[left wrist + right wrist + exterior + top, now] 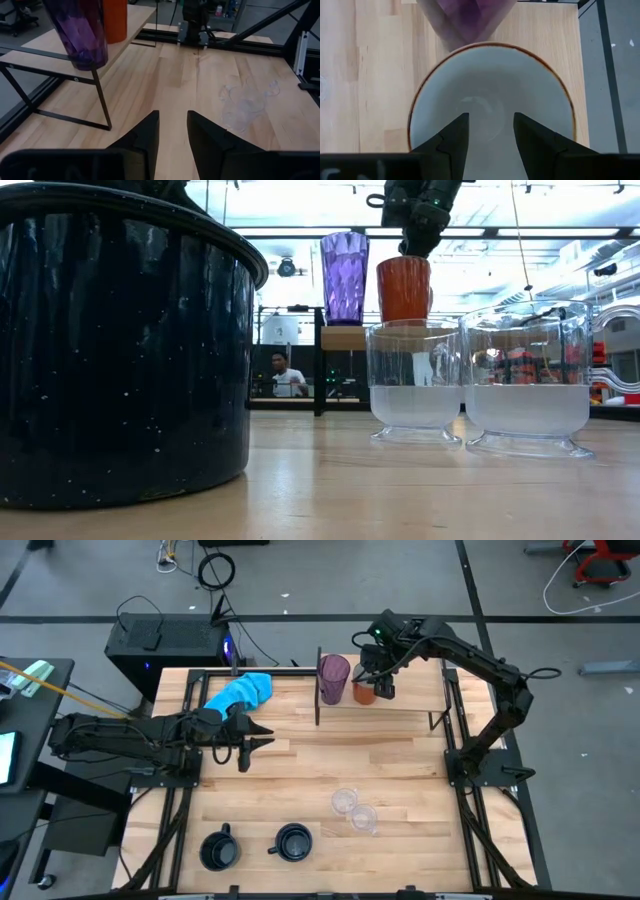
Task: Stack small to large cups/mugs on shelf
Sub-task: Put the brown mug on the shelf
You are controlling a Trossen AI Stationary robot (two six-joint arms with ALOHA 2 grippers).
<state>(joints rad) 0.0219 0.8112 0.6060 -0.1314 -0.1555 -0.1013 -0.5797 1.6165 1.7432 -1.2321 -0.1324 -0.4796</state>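
A robotics lab: a wooden table (310, 770) on a grey floor, computer tower (165, 645), loose cables (215, 570), ceiling strip lights (300, 230).

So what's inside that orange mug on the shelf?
The orange mug looks empty: the right wrist view shows a bare white inside. The right gripper hangs directly over its mouth, fingers apart, hiding part of the bottom. Next to it on the shelf stands the purple tumbler.

Faceted translucent purple tumbler (333, 678) beside orange, white-lined mug (365, 693), two speckled black mugs (293, 842), clear cups (345, 802), blue cloth (241, 692).
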